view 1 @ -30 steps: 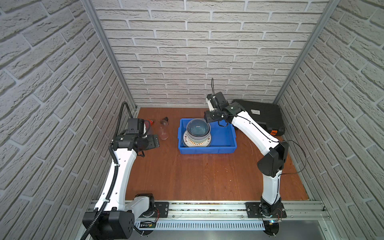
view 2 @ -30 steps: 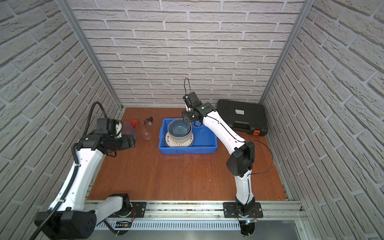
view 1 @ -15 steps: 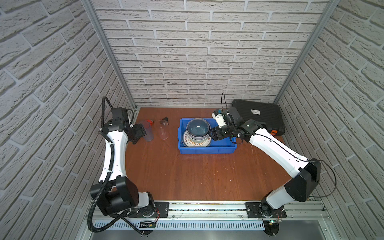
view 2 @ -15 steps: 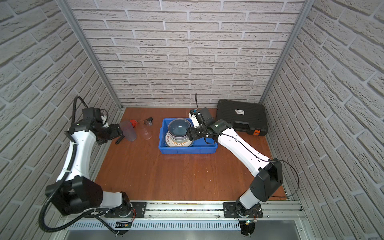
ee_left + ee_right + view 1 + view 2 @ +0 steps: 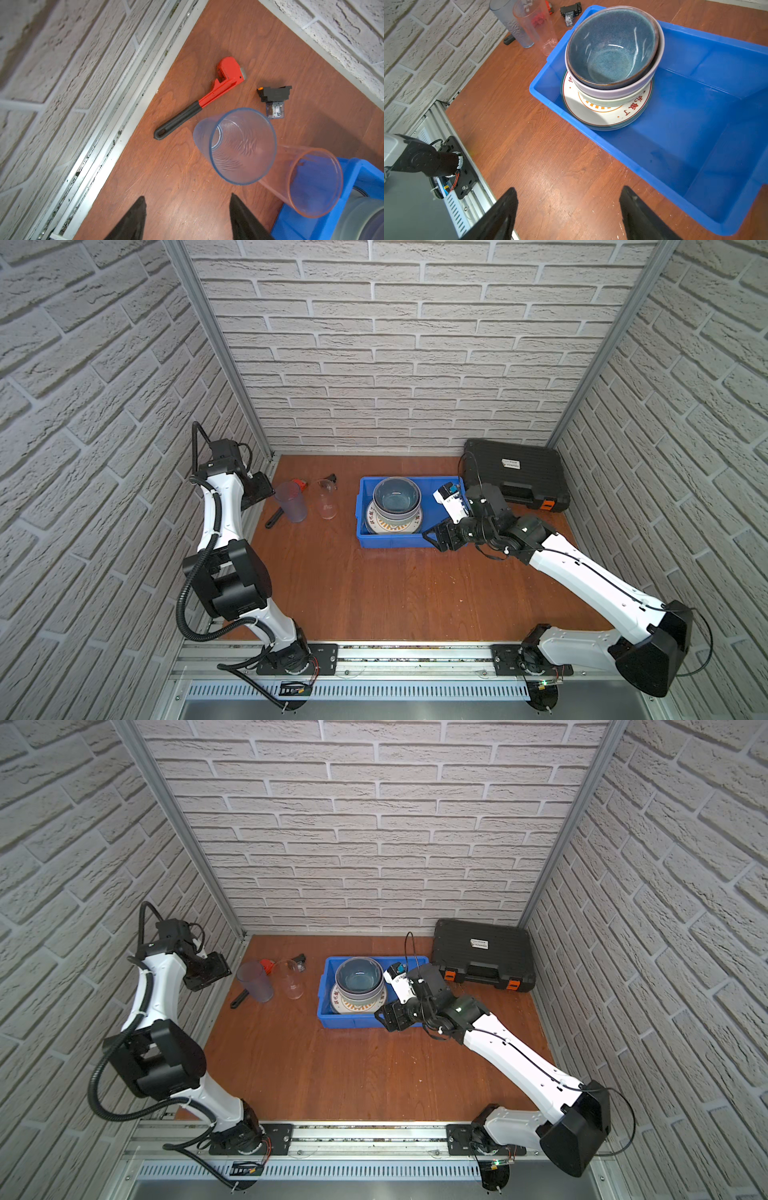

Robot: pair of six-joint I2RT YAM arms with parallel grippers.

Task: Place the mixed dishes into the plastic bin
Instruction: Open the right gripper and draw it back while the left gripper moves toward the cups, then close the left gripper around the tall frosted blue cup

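Both top views show two tumblers standing outside the plastic bin (image 5: 392, 540), upright on the counter (image 5: 374, 593), long axes vertical. The bluish tumbler (image 5: 239, 145) stands just beside the clear tumbler (image 5: 307, 180), which is the one nearer the bin. The left pincer (image 5: 187, 207) hangs by the left wall with its jaws apart and nothing between them. The bluish tumbler lies ahead of it on the bin side, close but not yet inside the gap. The left arm is plainly the nearer. The right pincer (image 5: 568, 193) is also parted and empty, above the counter at the bin's near wall. Inside the bin the dark blue bowl (image 5: 610, 47) sits nested in other bowls on stacked plates (image 5: 591, 116). A red wrench (image 5: 207, 95) and a small black part (image 5: 274, 94) lie behind the tumblers. The counter is flat brown wood grain, lightly scuffed. Brick-pattern walls close in on three sides, so room by the left wall appears tight.
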